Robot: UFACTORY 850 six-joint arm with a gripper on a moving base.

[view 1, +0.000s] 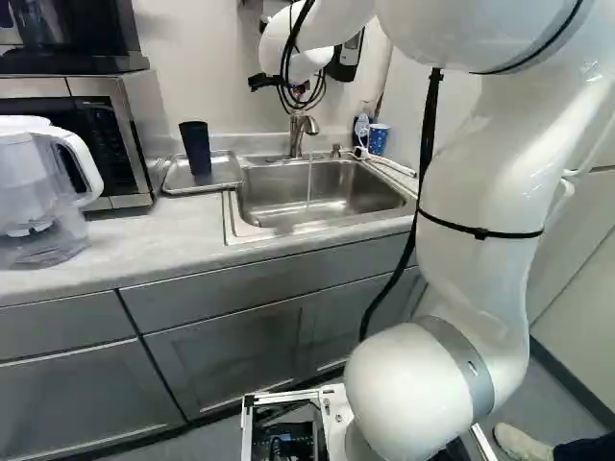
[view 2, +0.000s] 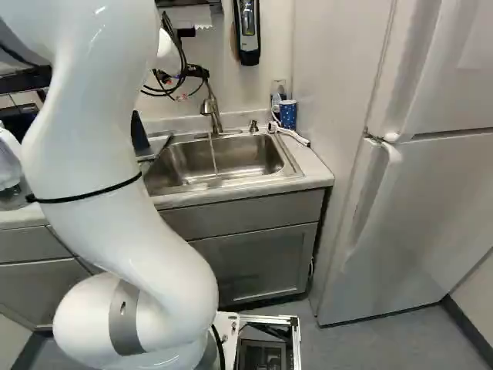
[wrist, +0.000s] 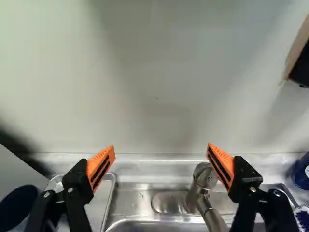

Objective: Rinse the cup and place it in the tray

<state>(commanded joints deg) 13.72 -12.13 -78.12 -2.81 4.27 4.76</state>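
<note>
Likely only the running water (view 1: 309,182) remains for us: fingers (wrist: 101,166) open, cup (view 1: 195,149) on the tray (view 1: 226,171), left base view's upper left.

Tall cup (view 1: 196,149) dark blue; short cup (view 2: 287,115) blue, white-speckled.

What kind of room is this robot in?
It looks like a kitchen or break-room kitchenette: a steel sink with running water is set in a counter over grey cabinets, and what appears to be a refrigerator stands beside it.
</note>
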